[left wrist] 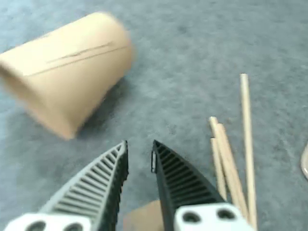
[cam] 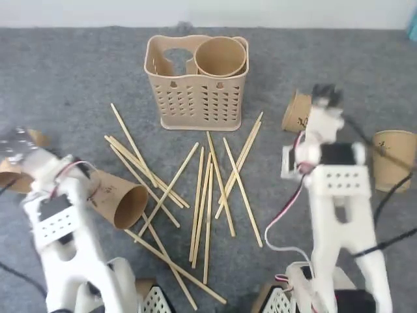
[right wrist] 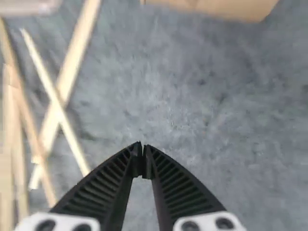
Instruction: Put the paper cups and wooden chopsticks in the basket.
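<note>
Camera layout, three views
You see the whole bench [cam: 65,72] from above; both wrist cameras look down at close range, sharing its chopsticks [cam: 208,195].

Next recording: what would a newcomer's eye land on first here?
A jumble of wooden chopsticks lies scattered on the grey carpet in front of the basket. One paper cup already stands in the basket, while a tipped cup lies beside the left arm and an outer cup lies to the right of the right arm.
</note>
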Robot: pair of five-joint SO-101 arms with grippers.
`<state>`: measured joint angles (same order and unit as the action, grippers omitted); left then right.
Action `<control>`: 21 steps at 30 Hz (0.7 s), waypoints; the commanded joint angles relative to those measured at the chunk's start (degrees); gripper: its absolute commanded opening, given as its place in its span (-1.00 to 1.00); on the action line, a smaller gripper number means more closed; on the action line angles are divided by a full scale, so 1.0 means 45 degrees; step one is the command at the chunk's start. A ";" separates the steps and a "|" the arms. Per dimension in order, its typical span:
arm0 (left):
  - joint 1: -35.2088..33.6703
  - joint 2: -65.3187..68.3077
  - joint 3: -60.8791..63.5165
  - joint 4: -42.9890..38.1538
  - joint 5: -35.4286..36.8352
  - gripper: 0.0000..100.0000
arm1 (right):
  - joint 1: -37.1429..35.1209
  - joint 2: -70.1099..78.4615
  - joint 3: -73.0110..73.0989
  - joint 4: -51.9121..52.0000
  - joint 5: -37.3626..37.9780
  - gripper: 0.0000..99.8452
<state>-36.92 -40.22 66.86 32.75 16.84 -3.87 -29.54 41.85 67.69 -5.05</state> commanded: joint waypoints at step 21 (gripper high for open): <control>-0.4083 0.2657 -0.3507 0.1426 0.0274 -0.62 | 0.0440 -0.1084 0.6095 -0.6164 0.0410 -0.98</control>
<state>-55.56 -37.23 57.10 41.45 17.19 -3.78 -31.91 69.89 40.00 -4.00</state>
